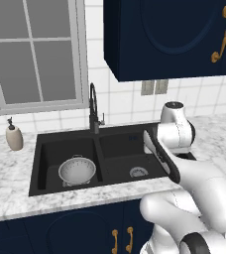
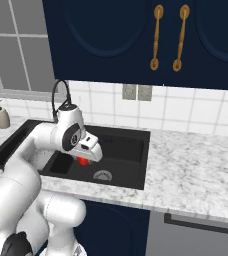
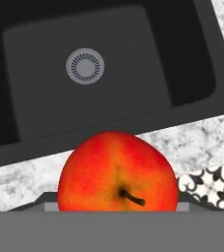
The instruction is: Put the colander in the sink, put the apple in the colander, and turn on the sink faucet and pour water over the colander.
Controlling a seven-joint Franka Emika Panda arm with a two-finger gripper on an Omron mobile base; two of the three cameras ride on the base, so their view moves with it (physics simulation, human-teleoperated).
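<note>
Our arm fills the lower right of the left base view, its white links rising in front of the sink [image 1: 50,144] — a black double basin set in a marbled counter [image 1: 16,171]. We see the colander [image 1: 77,171] already sitting upright in the left basin, empty as far as we can tell, so we judge the first step done. Behind the divider stands the faucet [image 1: 93,106], and we make out no water running; a soap bottle [image 1: 14,136] stands on the counter well to the left. From the right base view, the hand hangs over the right basin with the gripper [image 2: 84,160] pointing down and the apple [image 2: 83,160] showing red just beneath it, above the drain [image 2: 103,175]. In the hand view the apple [image 3: 118,172] sits right up against the camera, stem toward us, between the jaws — we read the pincer as clamped on it, though the fingertips themselves are hidden behind the fruit. Beyond it lie the right basin with its drain [image 3: 85,66], a strip of counter and a corner of patterned floor [image 3: 210,184]. So the apple is lifted and held, but over the wrong basin; what is left, by our judgement, is carrying it left into the colander, letting go, then opening the faucet and bringing water over the colander. We can read no brand, label or writing anywhere.
</note>
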